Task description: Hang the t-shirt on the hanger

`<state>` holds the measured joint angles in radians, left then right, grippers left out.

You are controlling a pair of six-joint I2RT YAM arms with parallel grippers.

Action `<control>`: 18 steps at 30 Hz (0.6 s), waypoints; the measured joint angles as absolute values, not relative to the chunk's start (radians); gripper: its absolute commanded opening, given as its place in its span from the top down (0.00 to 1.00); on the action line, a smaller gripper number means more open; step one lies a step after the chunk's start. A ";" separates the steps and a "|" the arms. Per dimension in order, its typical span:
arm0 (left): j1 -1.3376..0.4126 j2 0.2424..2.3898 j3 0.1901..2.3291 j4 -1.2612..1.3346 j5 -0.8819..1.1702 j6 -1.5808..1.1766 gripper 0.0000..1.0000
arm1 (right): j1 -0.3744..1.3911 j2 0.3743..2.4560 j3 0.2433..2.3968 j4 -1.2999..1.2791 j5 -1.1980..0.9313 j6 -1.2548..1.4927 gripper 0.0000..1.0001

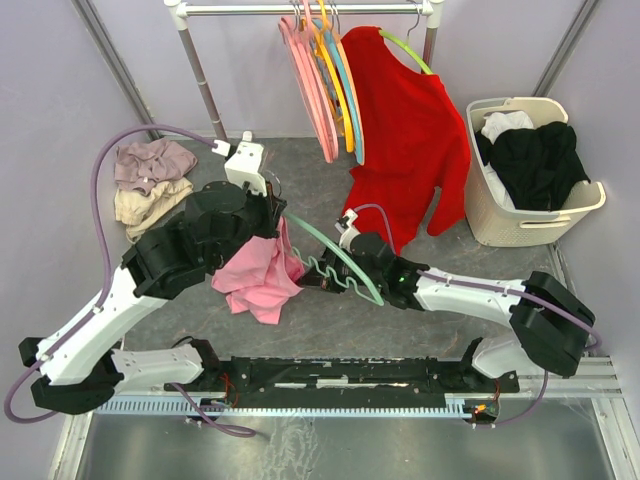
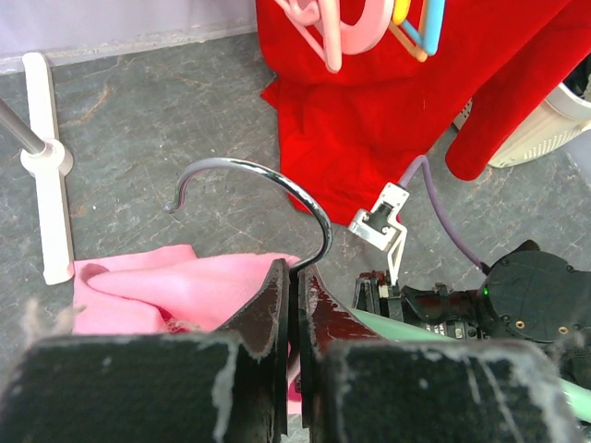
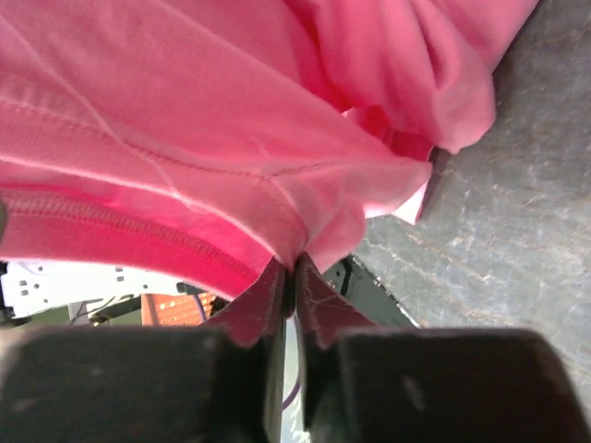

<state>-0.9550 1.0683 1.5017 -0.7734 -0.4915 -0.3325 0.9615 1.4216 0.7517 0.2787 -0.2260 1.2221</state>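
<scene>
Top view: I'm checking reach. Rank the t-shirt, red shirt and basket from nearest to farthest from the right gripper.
1. t-shirt: pinched in the right gripper, mid-table, left of it.
2. red shirt: hanging behind it, slightly right.
3. basket: far right, at the back corner.

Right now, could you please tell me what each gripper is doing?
Left gripper: closed on the metal hook of the mint-green hanger.
Right gripper: closed, pinching a fold of the pink t-shirt.
</scene>
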 measured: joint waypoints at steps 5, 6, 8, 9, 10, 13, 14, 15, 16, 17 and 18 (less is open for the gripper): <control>-0.955 1.032 1.435 -0.744 -0.497 -0.332 0.97 | 0.967 1.407 0.738 0.290 -0.232 1.230 0.99; -0.955 1.026 1.423 -0.739 -0.499 -0.332 0.97 | 0.967 1.397 0.728 0.291 -0.232 1.230 0.99; -0.955 1.013 1.401 -0.723 -0.507 -0.332 0.97 | 0.967 1.362 0.699 0.288 -0.232 1.231 0.99; -0.955 1.008 1.392 -0.719 -0.512 -0.332 0.97 | 0.967 1.336 0.683 0.281 -0.231 1.231 0.99; -0.955 1.001 1.380 -0.710 -0.518 -0.332 0.97 | 0.967 1.312 0.669 0.274 -0.228 1.231 0.99; -0.955 0.982 1.353 -0.687 -0.527 -0.332 0.97 | 0.967 1.221 0.635 0.239 -0.219 1.230 0.99; -0.955 0.976 1.347 -0.680 -0.535 -0.332 0.97 | 0.967 1.187 0.629 0.218 -0.213 1.230 0.99; -0.955 0.972 1.346 -0.677 -0.543 -0.332 0.97 | 0.967 1.156 0.626 0.198 -0.207 1.228 0.99; -0.955 0.968 1.346 -0.671 -0.550 -0.332 0.97 | 0.967 1.116 0.625 0.170 -0.198 1.225 0.99; -0.955 0.965 1.346 -0.665 -0.553 -0.331 0.97 | 0.967 1.081 0.625 0.147 -0.191 1.219 0.99; -0.955 0.962 1.346 -0.657 -0.558 -0.327 0.97 | 0.967 1.046 0.625 0.122 -0.181 1.212 0.99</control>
